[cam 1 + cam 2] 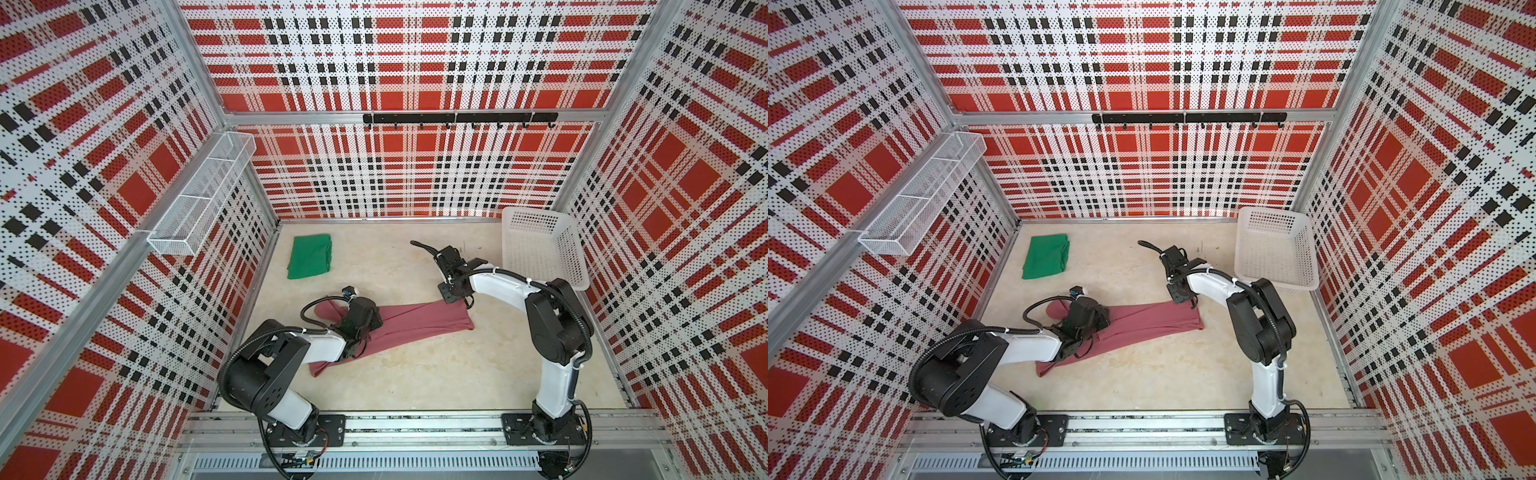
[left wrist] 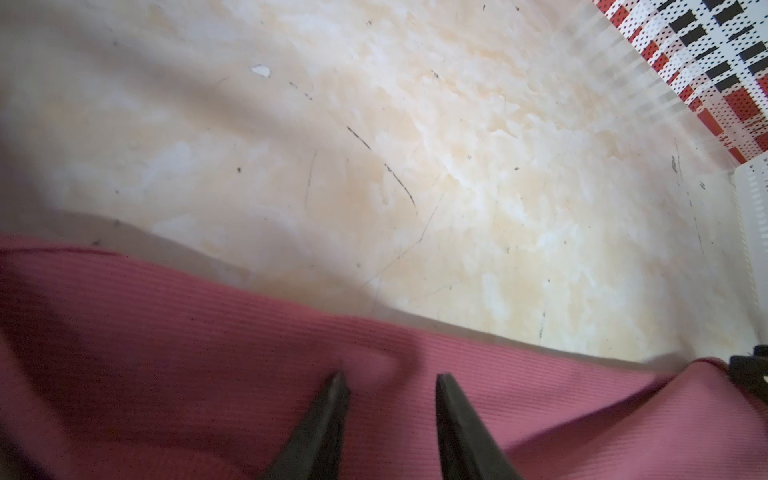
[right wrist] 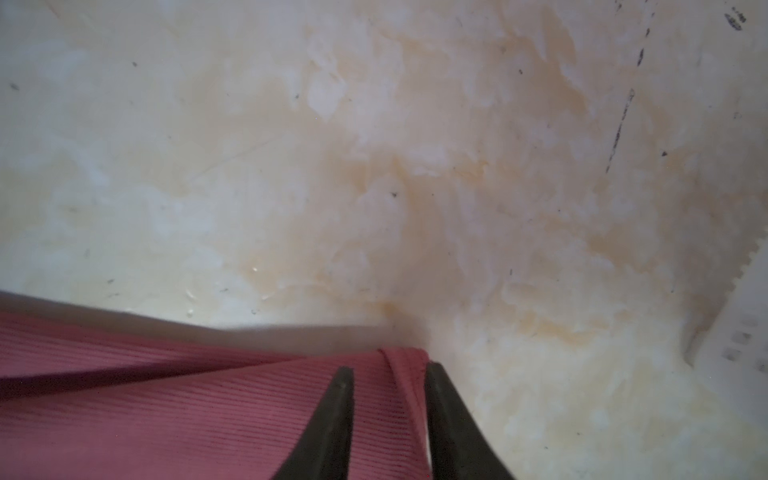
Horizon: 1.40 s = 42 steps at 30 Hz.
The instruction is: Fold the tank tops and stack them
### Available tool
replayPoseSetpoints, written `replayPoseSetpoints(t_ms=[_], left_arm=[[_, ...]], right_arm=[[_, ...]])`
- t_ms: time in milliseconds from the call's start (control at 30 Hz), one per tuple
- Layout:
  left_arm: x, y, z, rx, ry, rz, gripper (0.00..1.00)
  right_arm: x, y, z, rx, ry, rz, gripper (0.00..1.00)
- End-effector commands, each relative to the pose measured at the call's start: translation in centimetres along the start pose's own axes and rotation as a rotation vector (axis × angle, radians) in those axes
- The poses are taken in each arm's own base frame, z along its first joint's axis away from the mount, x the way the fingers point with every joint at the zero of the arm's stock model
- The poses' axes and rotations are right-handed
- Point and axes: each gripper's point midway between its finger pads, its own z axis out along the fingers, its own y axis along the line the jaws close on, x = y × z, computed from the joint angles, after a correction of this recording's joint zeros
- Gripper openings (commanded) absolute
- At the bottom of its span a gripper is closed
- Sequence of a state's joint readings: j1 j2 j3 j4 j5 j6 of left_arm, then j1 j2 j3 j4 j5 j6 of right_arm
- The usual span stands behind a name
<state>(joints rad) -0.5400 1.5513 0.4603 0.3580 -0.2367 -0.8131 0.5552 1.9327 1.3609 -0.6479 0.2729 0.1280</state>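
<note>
Top views show green tank top (image 1: 310, 256) folded at back left, pink tank top (image 1: 415, 322) long on table. We pinch pink: left gripper (image 2: 388, 380) mid-edge, right gripper (image 3: 388, 372) end corner. Next, we think: fold in half, stack on green.

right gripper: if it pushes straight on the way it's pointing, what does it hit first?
Probably bare tabletop. The right gripper straddles the corner of the pink tank top, and past that edge mostly table shows. The white basket sits off to the side, likely out of line; depth is unclear.
</note>
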Motion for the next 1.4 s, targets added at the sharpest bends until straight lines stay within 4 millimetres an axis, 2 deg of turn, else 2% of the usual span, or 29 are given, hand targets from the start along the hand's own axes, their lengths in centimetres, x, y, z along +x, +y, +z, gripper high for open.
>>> replayPoseSetpoints(t_ms=[0,233,433,500,567,600,667,800,933,967,1033,1233,1300,1367], left_arm=[[2.2,2.9,-0.2,-0.104,0.08,0.043,0.41],[2.1,2.9,-0.2,-0.104,0.079,0.04,0.41],[2.0,3.0,-0.3,-0.108,0.073,0.039,0.4],[2.0,3.2,-0.3,-0.112,0.075,0.04,0.4],[2.0,3.5,-0.4,-0.116,0.073,0.038,0.4],[2.1,3.6,-0.4,-0.118,0.075,0.037,0.4],[2.2,3.9,-0.5,-0.123,0.075,0.035,0.4],[2.3,4.5,-0.6,-0.134,0.076,0.029,0.4],[2.3,4.9,-0.7,-0.144,0.077,0.029,0.4],[2.3,5.0,-0.7,-0.147,0.077,0.03,0.4],[2.1,5.1,-0.6,-0.151,0.074,0.035,0.4],[0.9,4.0,-0.4,-0.125,0.053,0.046,0.4],[0.4,3.2,-0.7,-0.097,0.042,0.044,0.4],[-0.4,2.4,-1.2,-0.071,0.02,0.031,0.4]], right_arm=[[0.2,-0.4,0.4,0.033,0.023,-0.057,0.35],[0.6,-0.1,1.8,0.04,0.04,-0.062,0.33],[1.1,-2.8,2.7,0.14,0.066,0.002,0.28],[1.1,-3.7,2.7,0.158,0.059,0.048,0.21],[1.0,-4.5,2.5,0.158,0.041,0.109,0.07],[0.9,-4.8,2.3,0.157,0.029,0.137,0.03],[0.8,-5.5,1.7,0.149,0.007,0.206,0.0],[1.1,-6.4,0.5,0.149,0.001,0.282,0.0],[2.6,-7.3,-1.0,0.153,0.027,0.358,0.0],[3.0,-7.4,-1.4,0.153,0.03,0.38,0.02],[3.6,-7.7,-1.8,0.138,0.031,0.413,0.13],[4.6,-8.5,-2.0,0.128,0.041,0.448,0.22],[3.4,-7.5,-2.7,0.056,-0.015,0.429,0.23],[1.7,-5.2,-3.6,-0.072,-0.086,0.399,0.26]])
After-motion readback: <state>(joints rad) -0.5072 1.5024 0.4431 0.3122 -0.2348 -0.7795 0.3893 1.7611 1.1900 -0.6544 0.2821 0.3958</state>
